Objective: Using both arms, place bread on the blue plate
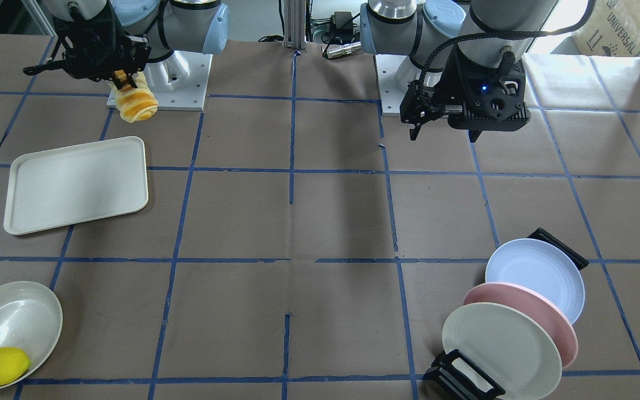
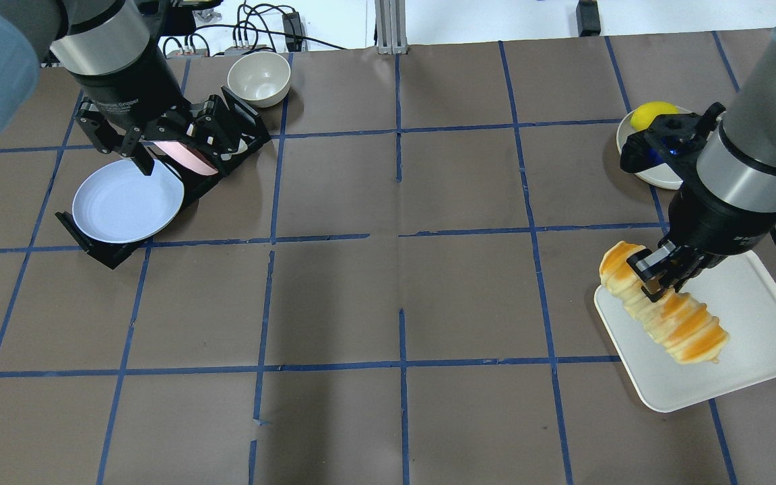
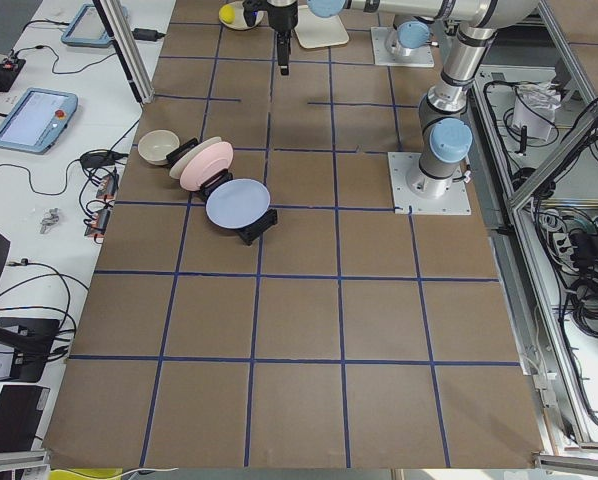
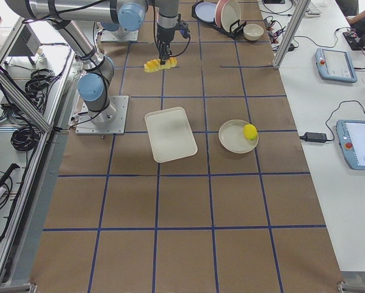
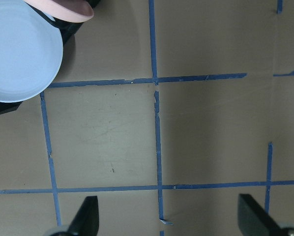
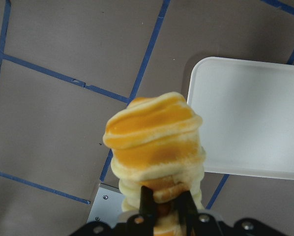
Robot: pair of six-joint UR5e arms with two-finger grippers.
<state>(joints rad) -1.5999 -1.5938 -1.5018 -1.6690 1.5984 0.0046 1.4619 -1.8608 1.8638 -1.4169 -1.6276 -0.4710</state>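
The bread [image 2: 664,316] hangs in the air, pinched tight in the right gripper [image 2: 654,283]. The white tray [image 2: 758,337] lies lower down, near that gripper. The left gripper [image 5: 169,221] is wide open and holds nothing. The blue plate [image 2: 125,202] leans in a black rack [image 2: 102,252] well below and away from it.

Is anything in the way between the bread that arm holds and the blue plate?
Nothing visible does. The right gripper holds the bread in the air, and the table between it and the blue plate shows only tape lines. The plate, though, leans in a black rack, with the left gripper open well above and away from it.
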